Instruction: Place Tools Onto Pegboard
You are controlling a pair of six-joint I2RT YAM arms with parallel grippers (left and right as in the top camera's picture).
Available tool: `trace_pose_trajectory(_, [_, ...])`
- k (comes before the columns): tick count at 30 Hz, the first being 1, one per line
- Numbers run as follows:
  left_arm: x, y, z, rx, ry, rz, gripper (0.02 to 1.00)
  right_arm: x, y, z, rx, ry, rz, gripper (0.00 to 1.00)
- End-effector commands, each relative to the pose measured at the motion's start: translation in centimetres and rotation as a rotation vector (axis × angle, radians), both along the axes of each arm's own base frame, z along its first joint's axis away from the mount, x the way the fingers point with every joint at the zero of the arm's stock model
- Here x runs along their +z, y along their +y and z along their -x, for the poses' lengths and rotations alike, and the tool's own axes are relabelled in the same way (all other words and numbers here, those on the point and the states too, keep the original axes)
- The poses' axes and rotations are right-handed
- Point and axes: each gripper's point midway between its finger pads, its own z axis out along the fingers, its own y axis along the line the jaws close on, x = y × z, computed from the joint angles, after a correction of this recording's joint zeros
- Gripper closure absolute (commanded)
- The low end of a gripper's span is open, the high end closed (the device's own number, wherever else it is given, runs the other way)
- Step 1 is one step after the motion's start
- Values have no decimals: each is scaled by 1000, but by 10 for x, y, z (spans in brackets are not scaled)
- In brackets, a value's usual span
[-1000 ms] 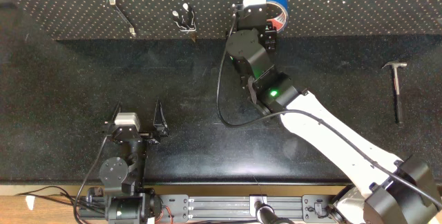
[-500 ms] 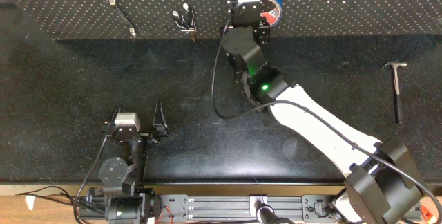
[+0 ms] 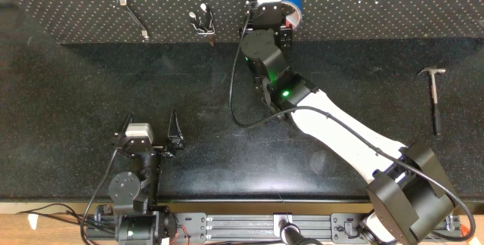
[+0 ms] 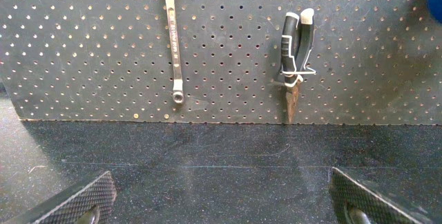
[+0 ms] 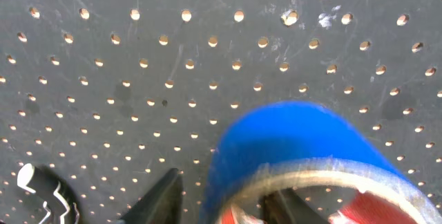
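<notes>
A black work surface (image 3: 151, 86) with a fine speckled texture covers the table. In the left wrist view some thin pale scratch lines run across it. Along its near edge a narrow strip of light wood (image 3: 302, 202) shows. Just below this strip lies a silver-grey metal rail (image 3: 227, 222) with long grooves, and near its left end a small white tag (image 3: 32, 221) lies beside thin cables (image 3: 60, 210)

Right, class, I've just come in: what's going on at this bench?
The right arm reaches up to the pegboard, its jaws shut on the wall of a blue tape roll held up in front of the board. The left arm sits low over the table, jaws open, holding nothing. A wrench and pliers already hang on the board; a hammer lies on the table on the right arm's side.
</notes>
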Motion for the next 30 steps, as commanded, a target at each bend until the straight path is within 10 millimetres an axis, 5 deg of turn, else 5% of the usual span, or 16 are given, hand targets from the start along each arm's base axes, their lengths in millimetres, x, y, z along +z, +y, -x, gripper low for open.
trace_pose_trajectory(1, [-1,0,0,4,1,4,20,9,-1,-3,-10,-23,-14,224])
trace_pose_trajectory(2, [-1,0,0,4,1,4,23,10,-1,-3,-10,-24,-15,60])
trace_pose_trajectory(9, [-1,0,0,4,1,4,23,21,-9,33,96,103,47,45])
trace_pose_trajectory(13, [-1,0,0,4,1,4,23,41,-45,84,139,216,102,42])
trace_pose_trajectory(16, [-1,0,0,4,1,4,23,20,-103,98,92,382,128,42])
trace_pose_trajectory(20, [-1,0,0,4,1,4,23,-40,-220,128,-110,749,69,40])
trace_pose_trajectory(23, [-1,0,0,4,1,4,23,-71,-299,154,-90,937,85,40])
trace_pose_trajectory(26, [-1,0,0,4,1,4,23,-102,-351,182,-131,1093,38,40])
trace_pose_trajectory(30, [-1,0,0,4,1,4,23,-145,-387,207,-123,1269,-29,38])
